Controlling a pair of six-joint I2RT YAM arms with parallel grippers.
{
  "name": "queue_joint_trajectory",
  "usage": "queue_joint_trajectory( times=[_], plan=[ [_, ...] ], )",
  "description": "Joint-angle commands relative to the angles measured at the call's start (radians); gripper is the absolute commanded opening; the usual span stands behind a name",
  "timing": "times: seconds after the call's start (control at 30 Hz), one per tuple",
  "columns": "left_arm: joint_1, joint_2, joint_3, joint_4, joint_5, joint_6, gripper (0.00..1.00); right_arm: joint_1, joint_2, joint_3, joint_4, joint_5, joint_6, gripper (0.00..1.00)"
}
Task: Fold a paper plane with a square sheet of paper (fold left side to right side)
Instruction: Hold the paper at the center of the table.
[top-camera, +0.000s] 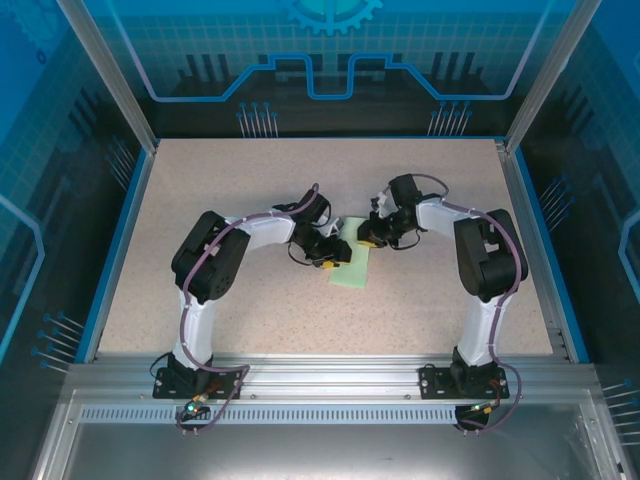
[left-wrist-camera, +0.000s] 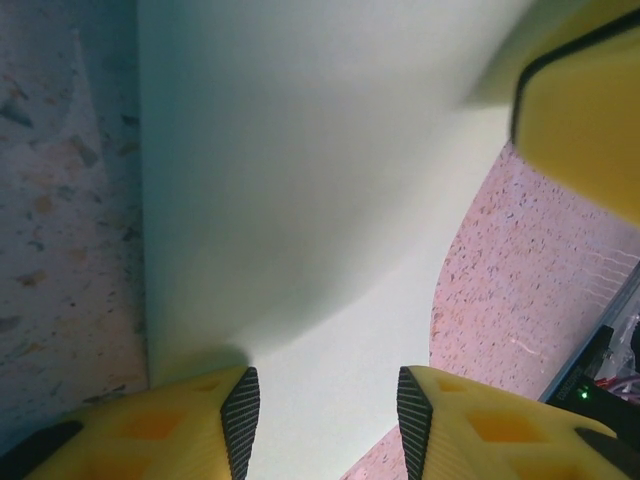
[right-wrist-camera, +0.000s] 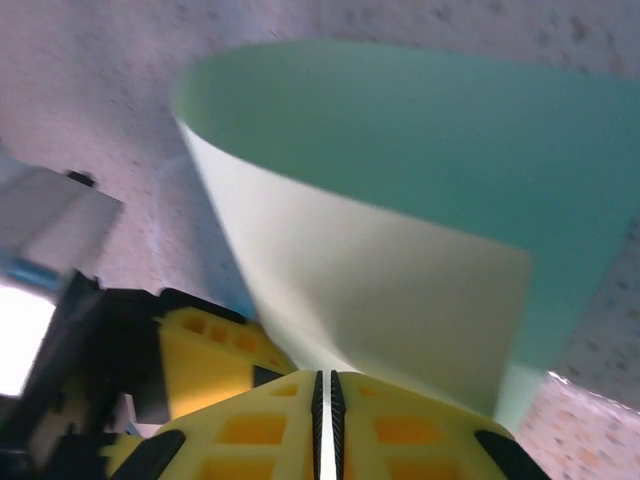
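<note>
A speckled beige tabletop (top-camera: 200, 300) with blue edging sits inside a blue-lit enclosure. Along the near edge runs a silver aluminium rail (top-camera: 320, 372), where both black-and-white arms are bolted.

Toward the middle of the tabletop, the left gripper (top-camera: 328, 258) (left-wrist-camera: 328, 410) hangs low with its yellow fingers (left-wrist-camera: 238, 420) apart. The thin pale mint-green square sheet of paper (top-camera: 352, 272) (left-wrist-camera: 300, 200) (right-wrist-camera: 400, 250) passes between and beneath them, unclamped. The sheet is not flat. One side lies on the tabletop, and the other rises and curls over in a smooth loop, with no sharp crease visible.

Just beyond, the right gripper (top-camera: 368, 236) (right-wrist-camera: 324, 385) has its yellow fingers pressed together, and the sheet's raised edge runs down into them. The far side shows the enclosure's patterned blue wall (top-camera: 320, 60).
</note>
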Motion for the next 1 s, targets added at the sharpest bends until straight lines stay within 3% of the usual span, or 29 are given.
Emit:
queue_joint_trajectory(
  times=[0.0, 0.27, 0.97],
  plan=[
    [-0.027, 0.046, -0.022, -0.096, -0.093, 0.007, 0.46, 0.015, 0.02, 0.055, 0.041, -0.05, 0.044, 0.12],
    [-0.031, 0.049, -0.016, -0.106, -0.104, 0.01, 0.46, 0.057, 0.112, 0.119, 0.034, -0.007, 0.066, 0.12],
    [-0.031, 0.05, -0.017, -0.122, -0.112, 0.012, 0.46, 0.019, 0.165, 0.165, -0.09, 0.144, -0.024, 0.13]
  ],
)
